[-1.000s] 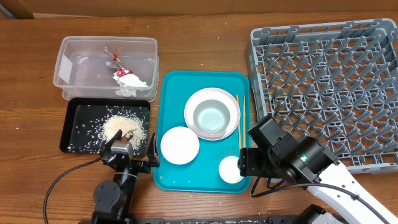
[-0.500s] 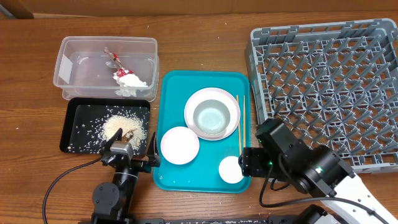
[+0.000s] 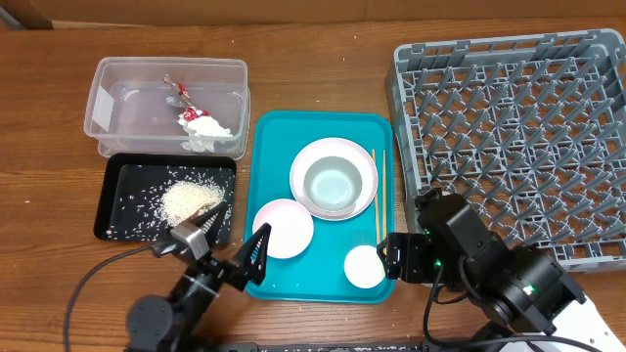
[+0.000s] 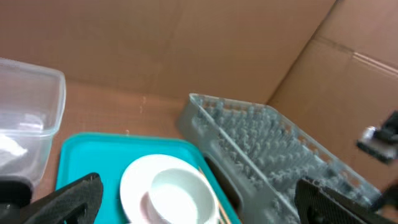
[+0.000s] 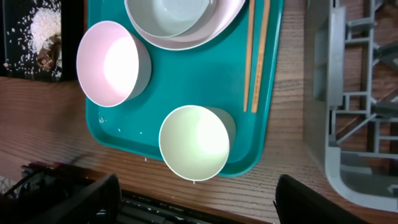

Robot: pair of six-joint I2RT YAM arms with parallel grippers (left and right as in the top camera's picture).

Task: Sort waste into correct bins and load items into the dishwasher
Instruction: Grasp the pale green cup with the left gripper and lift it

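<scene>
The teal tray (image 3: 274, 147) carries a plate (image 3: 301, 166) with a bowl (image 3: 331, 184) in it. A pink bowl (image 3: 284, 228) sits at its front left, a cup (image 3: 364, 266) at its front right, and chopsticks (image 3: 379, 196) lie along its right side. Left of the teal tray, the tub (image 3: 117, 108) holds the napkin (image 3: 203, 127) and wrapper (image 3: 179, 90), and the black tray (image 3: 122, 196) holds rice (image 3: 186, 200). The rack (image 3: 518, 137) lies to the teal tray's right. The left gripper (image 3: 230, 242), spread wide, is at the teal tray's front left edge. The right gripper (image 5: 198, 186), also wide, is above the cup.
</scene>
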